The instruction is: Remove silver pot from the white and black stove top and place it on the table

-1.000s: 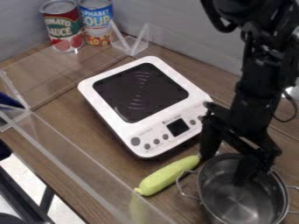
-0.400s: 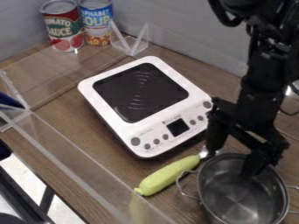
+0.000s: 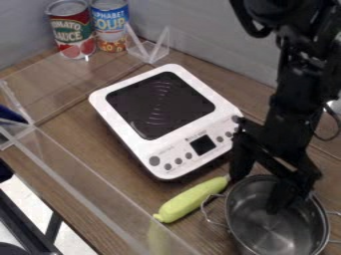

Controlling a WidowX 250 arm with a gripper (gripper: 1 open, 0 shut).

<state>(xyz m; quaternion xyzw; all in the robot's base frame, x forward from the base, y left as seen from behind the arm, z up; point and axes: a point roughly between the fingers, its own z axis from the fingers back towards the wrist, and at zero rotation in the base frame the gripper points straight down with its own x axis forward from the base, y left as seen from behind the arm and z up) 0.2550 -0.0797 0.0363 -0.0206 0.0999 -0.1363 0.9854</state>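
Spread wide and holding nothing, the gripper (image 3: 262,187) hangs over the rim of the one silver pot (image 3: 277,220), which sits on the brown table (image 3: 80,100) beside the single stove top (image 3: 168,116). One yellow-green-handled utensil (image 3: 190,199) lies nearby; two cans (image 3: 91,27) stand behind acrylic walls. The pot's lower edge is cut off.

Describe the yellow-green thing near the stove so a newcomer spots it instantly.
Start at the white stove top with the black glass square mid-table. Off its button edge, left of the shiny silver pot, lies a yellow-green utensil handle on the brown wooden table. It is the only long, soft-coloured item there.
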